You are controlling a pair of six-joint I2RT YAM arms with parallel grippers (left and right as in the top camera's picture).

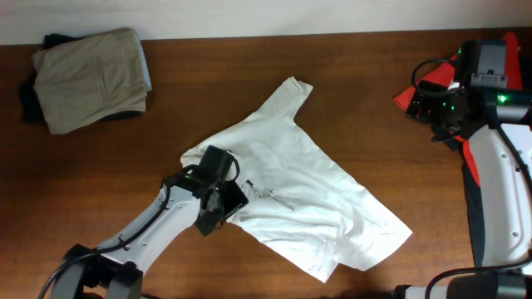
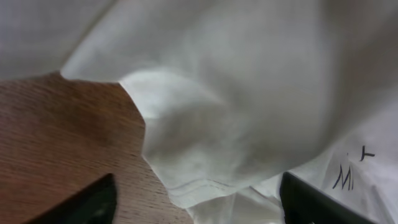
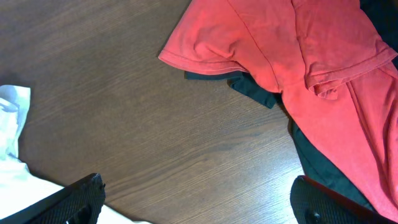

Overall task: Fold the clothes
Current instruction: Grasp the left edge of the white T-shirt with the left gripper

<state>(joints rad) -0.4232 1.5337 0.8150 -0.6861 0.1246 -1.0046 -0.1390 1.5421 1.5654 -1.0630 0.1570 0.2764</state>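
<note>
Looking down on a white shirt (image 1: 299,191) lying unfolded and rumpled across the middle of the table (image 1: 166,124), one sleeve pointing toward the far edge and the hem trailing toward the near right. Reaching in from the near left with the left gripper (image 1: 218,199), sitting low at the shirt's left edge, right beside some small dark lettering (image 1: 264,196). Holding those fingers (image 2: 93,199) wide apart in the left wrist view, with a soft fold and a stitched hem of the white cloth lying between them over bare wood, and pinching nothing. Hanging the right gripper (image 3: 199,208) well away at the far right of the table, its own fingers also spreading wide and gripping nothing. Showing beneath it a red shirt (image 3: 298,56) lying loose on top of a dark garment (image 3: 311,158), with a corner of the white shirt showing at the left of that view. Showing too, in the far left corner and well apart from the rest, a folded khaki garment (image 1: 91,75) sitting on another dark piece (image 1: 29,100).
</note>
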